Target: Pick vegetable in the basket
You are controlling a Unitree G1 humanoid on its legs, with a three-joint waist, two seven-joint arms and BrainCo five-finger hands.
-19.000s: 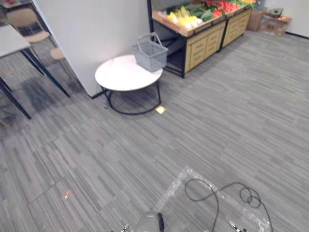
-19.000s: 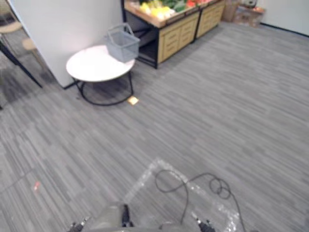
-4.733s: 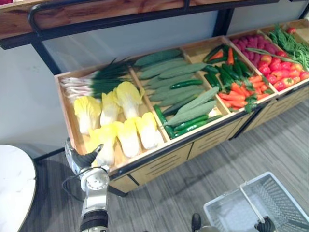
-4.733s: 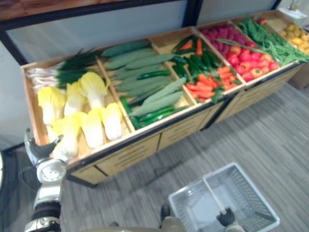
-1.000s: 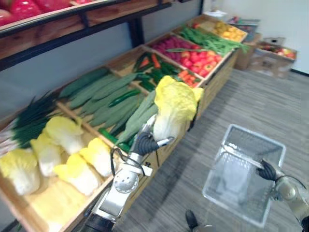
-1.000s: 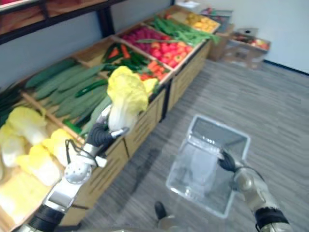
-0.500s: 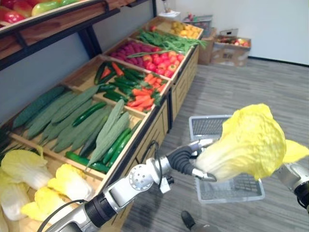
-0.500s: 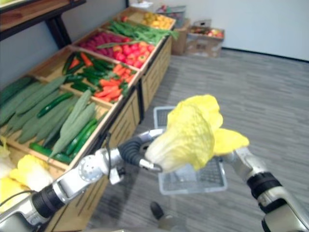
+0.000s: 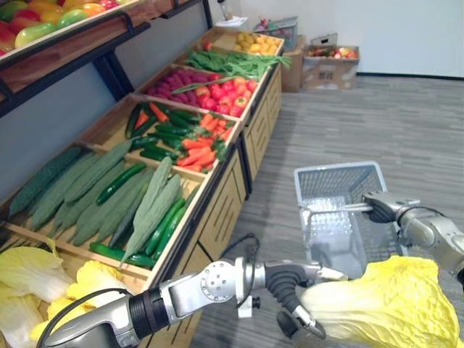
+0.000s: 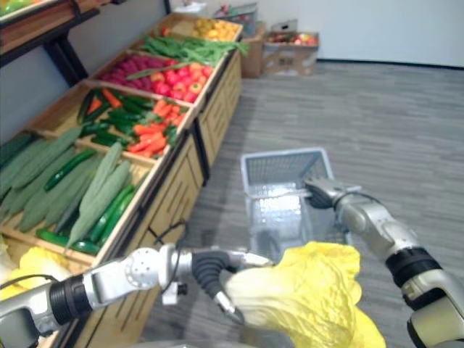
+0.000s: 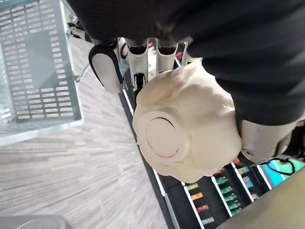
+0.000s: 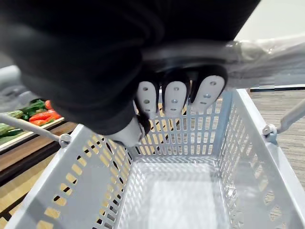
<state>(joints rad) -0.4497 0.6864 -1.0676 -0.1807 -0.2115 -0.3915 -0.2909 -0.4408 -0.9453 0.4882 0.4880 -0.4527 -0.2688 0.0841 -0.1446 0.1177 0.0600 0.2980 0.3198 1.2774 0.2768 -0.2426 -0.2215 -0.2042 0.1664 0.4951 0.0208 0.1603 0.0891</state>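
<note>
The napa cabbage (image 9: 391,304) is in the air at the near right of the scene, held in the left hand (image 9: 284,286). It hangs just on the near side of the shopping basket (image 9: 330,185), not inside it. Its leaves are crinkled and bright yellow and spread wide at the free end. They pale to a smooth, creamy white stalk at the hand. The left wrist view shows the round cut base (image 11: 162,138), flat with a faint ring. There the fingers (image 11: 106,67) and thumb are curled around the stalk and pinch it.

The basket is grey plastic and rectangular, with slotted lattice walls and a solid flat bottom. The right hand (image 9: 380,205) carries it above the floor, with its dark-tipped fingers (image 12: 174,98) wrapped around the handle (image 9: 333,209), a straight grey bar across the top.

To the left, a wooden produce stand (image 9: 225,210) with drawer-fronted sides runs from near to far, split into slanted bins. The nearest bin holds more yellow cabbages (image 9: 29,268). The next holds long ridged green gourds and dark glossy cucumbers (image 9: 94,188). After that come orange carrots (image 9: 203,148) beside more cucumbers, then red tomatoes (image 9: 217,87), with a heap of thin green beans (image 9: 232,61) beyond. A dark-framed upper shelf (image 9: 65,51) carries red and yellow fruit. Cardboard boxes (image 9: 330,58) of fruit stand at the far wall. The floor (image 9: 391,123) is grey carpet with fine stripes.
</note>
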